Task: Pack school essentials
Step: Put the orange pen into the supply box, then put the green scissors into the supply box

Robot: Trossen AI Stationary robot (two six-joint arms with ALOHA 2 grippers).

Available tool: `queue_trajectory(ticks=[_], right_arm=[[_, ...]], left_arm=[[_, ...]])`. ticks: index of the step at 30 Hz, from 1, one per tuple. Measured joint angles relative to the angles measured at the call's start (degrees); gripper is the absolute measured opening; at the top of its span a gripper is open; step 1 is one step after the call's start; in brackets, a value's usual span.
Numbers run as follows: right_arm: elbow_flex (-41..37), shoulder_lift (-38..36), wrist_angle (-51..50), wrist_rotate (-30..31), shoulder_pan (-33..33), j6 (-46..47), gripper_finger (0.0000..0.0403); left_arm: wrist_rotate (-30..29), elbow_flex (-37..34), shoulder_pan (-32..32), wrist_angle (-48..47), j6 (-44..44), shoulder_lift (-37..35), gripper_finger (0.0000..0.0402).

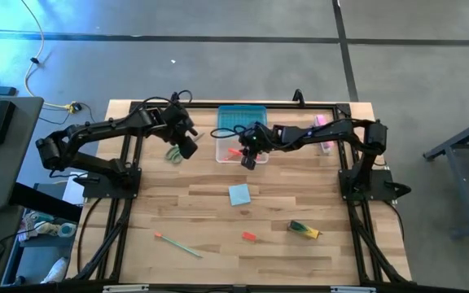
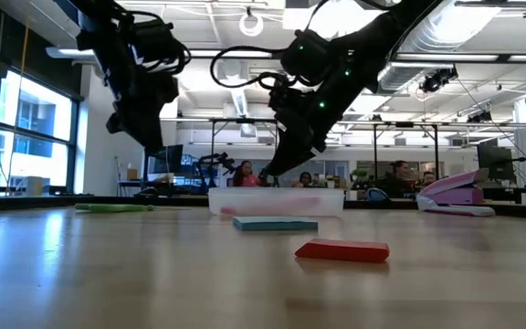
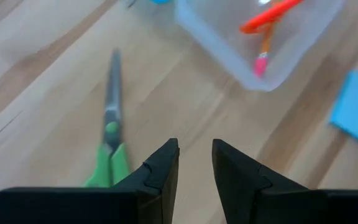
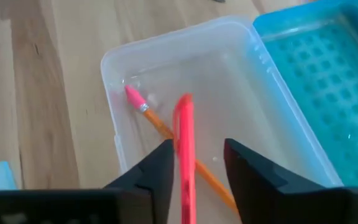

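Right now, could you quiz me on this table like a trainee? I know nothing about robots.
1. True or false: the green-handled scissors lie inside the clear plastic box.
2. Which arm hangs over that box? A left, B right.
3. Fill in: a red pen and an orange ____ lie in the box.

Key: 1 false, they lie on the table. 2 B. 3 pencil.
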Motion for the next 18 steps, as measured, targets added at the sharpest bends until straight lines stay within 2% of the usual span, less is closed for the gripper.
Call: queue_trajectory(ticks=[6, 11, 18], right_arm=[[4.36, -0.93, -4.07, -0.26, 0.00, 4.17, 0.0179], [9.74, -0.93, -9.99, 1.58, -0.11, 4.93, 0.0185], [18.18, -0.89, -16.98, 4.75, -0.12, 4.93, 0.0180]], left_arm=[[-1.92, 0.00, -0.02, -6.57, -0.12, 0.00, 0.0129], [-6.18, -0.01, 0.00, -11.19, -3.75, 0.00, 0.0164], [-6.31, -4.36, 0.31, -9.61, -5.54, 0.00, 0.0156]])
